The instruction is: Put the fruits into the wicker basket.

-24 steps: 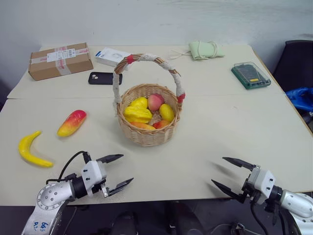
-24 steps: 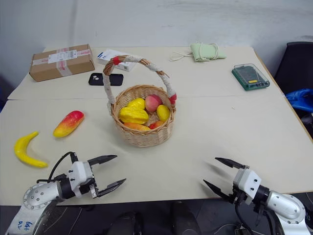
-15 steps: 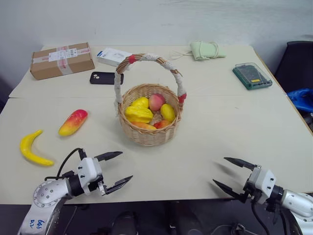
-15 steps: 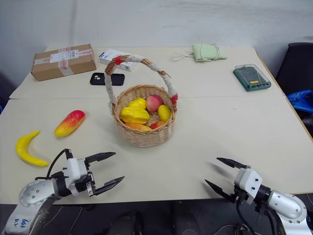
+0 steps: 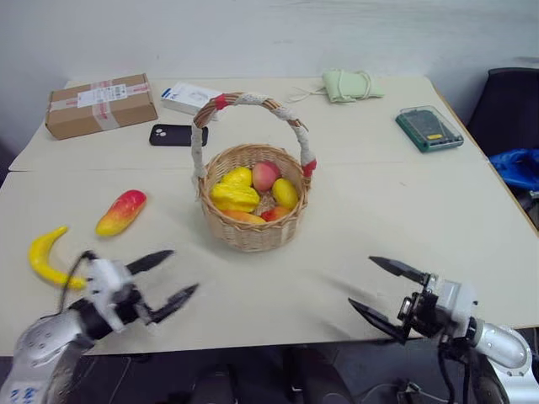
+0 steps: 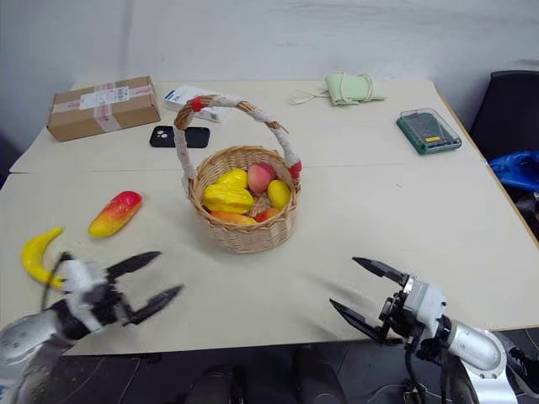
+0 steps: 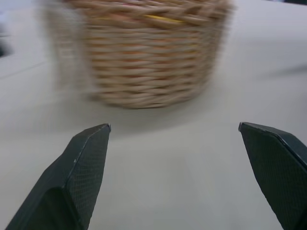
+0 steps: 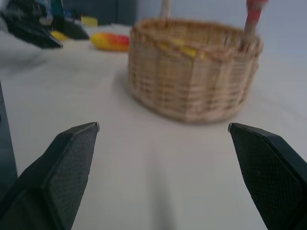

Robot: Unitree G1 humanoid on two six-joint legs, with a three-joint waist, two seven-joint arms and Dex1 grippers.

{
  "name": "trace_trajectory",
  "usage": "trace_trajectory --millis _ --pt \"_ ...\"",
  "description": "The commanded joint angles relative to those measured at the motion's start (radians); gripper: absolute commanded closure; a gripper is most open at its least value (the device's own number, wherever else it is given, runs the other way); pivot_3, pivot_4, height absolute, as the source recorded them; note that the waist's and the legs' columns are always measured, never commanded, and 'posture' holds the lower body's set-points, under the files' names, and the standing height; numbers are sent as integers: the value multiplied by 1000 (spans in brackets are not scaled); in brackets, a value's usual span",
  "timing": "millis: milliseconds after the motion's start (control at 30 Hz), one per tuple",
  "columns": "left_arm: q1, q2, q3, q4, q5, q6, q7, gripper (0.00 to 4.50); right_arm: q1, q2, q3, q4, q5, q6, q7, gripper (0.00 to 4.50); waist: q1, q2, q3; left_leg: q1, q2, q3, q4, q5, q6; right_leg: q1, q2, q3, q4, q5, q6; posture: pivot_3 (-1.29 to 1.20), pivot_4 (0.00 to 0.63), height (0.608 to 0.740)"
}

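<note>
While both fruits lie out on the table [image 5: 396,210], the step in hand looks like a reach for the nearer one. The banana [image 5: 42,257] rests at the left edge of the head view, curved and yellow, with the mango [image 5: 122,211] just above and to its right, the two apart from each other. The wicker basket [image 5: 253,227] stands at the centre of the frame, already holding several yellow and red fruits under its arched handle.

The left pincer [image 5: 160,276] hangs at the lower left with its two black fingers spread wide and nothing between them; it sits just right of the banana and points across toward the frame's middle. The right pincer [image 5: 379,290], at the lower right, is likewise spread and empty, well apart from either fruit.

To do this well, I judge the left arm should take the banana, since it is much the closer. Its fingers would do better turned to straddle the banana's middle across the narrow width (a grip near one tapered end would likely slip on that glossy skin). Coming down from above seems safer than sweeping in sideways, which could push the fruit off the table's left side. When carrying it over, the arched handle must be cleared, entering the basket from an open side.
</note>
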Motion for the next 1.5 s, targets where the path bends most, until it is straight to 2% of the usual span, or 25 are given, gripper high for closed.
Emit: trace_trajectory --millis 33,167,200,267,367,433,533,600,700,833,933,1000,1033,1100,1133,1267,1433,1467,1500 --pt "68 -86 190 38 -114 36 124 0 2 8 47 -84 -18 -40 41 43 1 0 0 0 0 0 0 0 0 0 0 0 0 0 0 0 150 740" --pt "100 -208 309 37 -119 30 307 0 -50 61 100 -49 -77 -117 44 43 6 -7 -3 0 -1 -1 1 0 0 0 -1 -1 -1 0 -1 0 150 740" --pt "109 -229 333 49 -143 74 367 0 -74 78 104 -34 -84 -129 35 43 6 -8 -4 0 -1 -1 2 0 1 1 -1 -1 -1 -1 -1 0 150 740" --pt "137 -240 356 85 -141 155 445 0 -107 92 112 -15 -88 -131 33 43 5 -13 -7 0 -2 0 2 0 2 1 -2 -1 -3 -2 -4 0 150 740" --pt "143 -239 395 92 -193 193 479 0 -134 95 118 -2 -76 -126 42 43 5 -19 -10 0 -2 -1 1 0 2 1 -2 -1 -4 -3 -7 0 150 740" --pt "128 -232 439 90 -245 207 505 0 -132 85 129 1 -80 -130 61 43 7 -22 -12 0 -2 -1 1 -1 2 1 -3 -2 -4 -9 -17 0 150 740" --pt "79 -178 495 78 -369 278 564 0 -150 90 157 -2 -68 -111 70 43 7 -24 -13 0 -1 -2 0 -2 1 2 -3 -3 -4 -10 -18 0 150 740" --pt "65 -124 489 59 -427 373 618 0 -179 91 172 11 -65 -108 81 43 6 -23 -13 0 0 -2 0 -2 1 2 -3 -3 -3 -10 -18 0 150 740" --pt "46 -4 455 26 -459 492 643 0 -227 92 176 62 -70 -113 97 43 5 -23 -13 2 -1 -1 1 -1 1 3 -4 -3 -1 -10 -18 0 150 740" --pt "-51 161 411 83 -471 715 818 0 -260 99 190 100 -77 -116 106 43 8 -21 -12 3 -1 -1 0 -1 0 2 -4 -4 0 -11 -21 0 150 740" --pt "-168 198 363 147 -494 871 971 0 -271 101 200 107 -83 -111 106 43 6 -17 -9 5 -1 -1 -1 -1 -1 3 -4 -3 2 -11 -20 0 150 740" --pt "-221 196 345 170 -492 916 998 0 -273 102 203 108 -87 -110 103 43 1 -17 -9 6 -1 1 -1 -1 -2 3 -3 -2 4 -7 -13 0 150 740" --pt "-253 191 328 204 -478 920 990 185 -274 97 202 107 -87 -102 102 14 1 -17 -9 6 0 1 -1 -2 -3 3 -2 -2 4 -4 -7 0 150 740" --pt "-298 190 301 251 -451 933 977 573 -274 91 198 106 -87 -94 99 0 4 -17 -9 6 2 1 -1 -1 -6 2 0 -3 4 -4 -7 0 150 740" --pt "-320 189 288 271 -447 944 970 863 -276 88 191 107 -88 -96 98 0 4 -17 -9 6 2 1 -1 1 -11 2 1 -3 4 -4 -8 0 150 740" --pt "-350 201 247 330 -385 962 919 2087 -281 88 171 111 -95 -97 82 0 7 -13 -8 8 1 1 -1 1 -11 2 0 -3 6 -5 -9 0 150 740" --pt "-318 197 286 346 -310 943 884 3633 -271 97 153 111 -109 -109 53 0 7 -11 -9 10 1 1 -1 0 -10 3 -1 -2 8 -9 -17 0 150 740" --pt "-295 179 308 332 -303 923 870 3881 -265 99 144 107 -111 -111 41 0 6 -11 -9 10 1 1 -2 0 -10 3 -1 -2 9 -9 -17 0 150 740" --pt "-276 160 329 318 -297 902 858 3946 -258 98 138 103 -113 -114 32 0 3 -10 -9 11 1 1 -2 0 -10 3 -1 -2 9 -9 -16 0 150 740"
